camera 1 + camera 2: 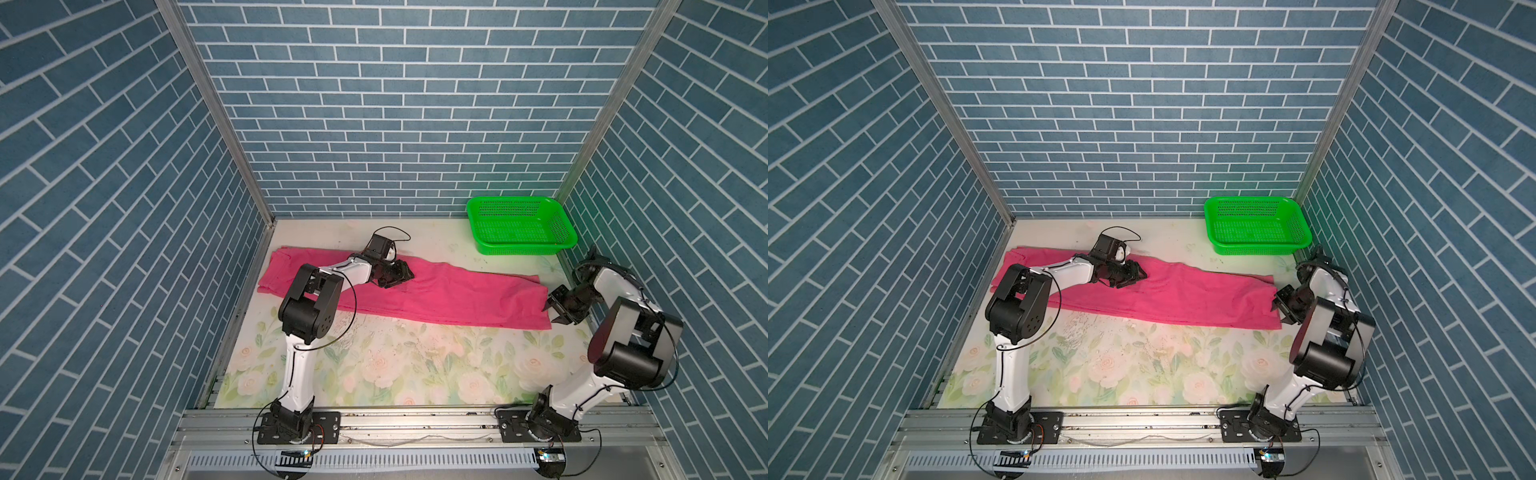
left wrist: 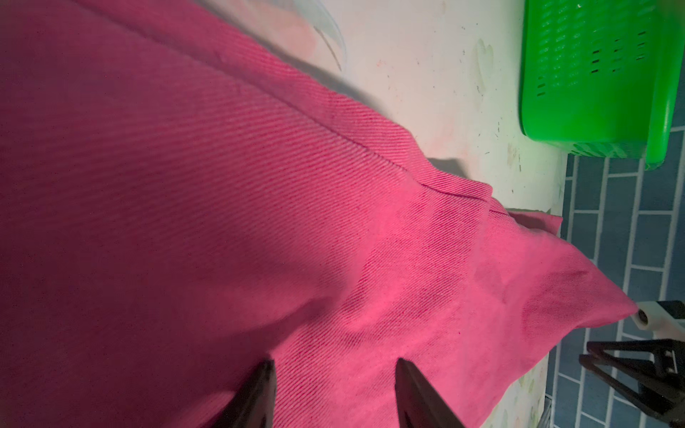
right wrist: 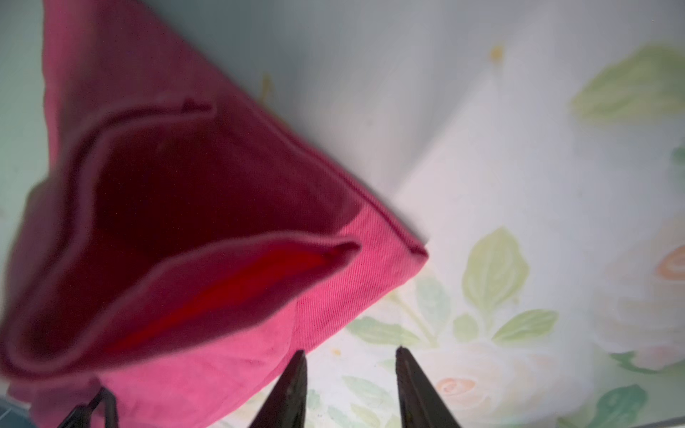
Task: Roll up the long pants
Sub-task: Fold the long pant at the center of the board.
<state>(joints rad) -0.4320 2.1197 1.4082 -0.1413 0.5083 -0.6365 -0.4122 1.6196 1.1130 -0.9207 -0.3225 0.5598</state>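
No words or numbers can be read here. The long pants (image 1: 457,297) and the green basket (image 1: 524,248) carry no letters, labels or signs.

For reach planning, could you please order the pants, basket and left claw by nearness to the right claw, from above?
1. long pants, hem beside the right claw.
2. green basket, back right corner.
3. left claw, at the pants' middle.

Green basket (image 1: 524,248) on a flowered table (image 1: 415,365)
The basket stands upright at the far right corner, near blue brick-patterned walls (image 1: 407,104).
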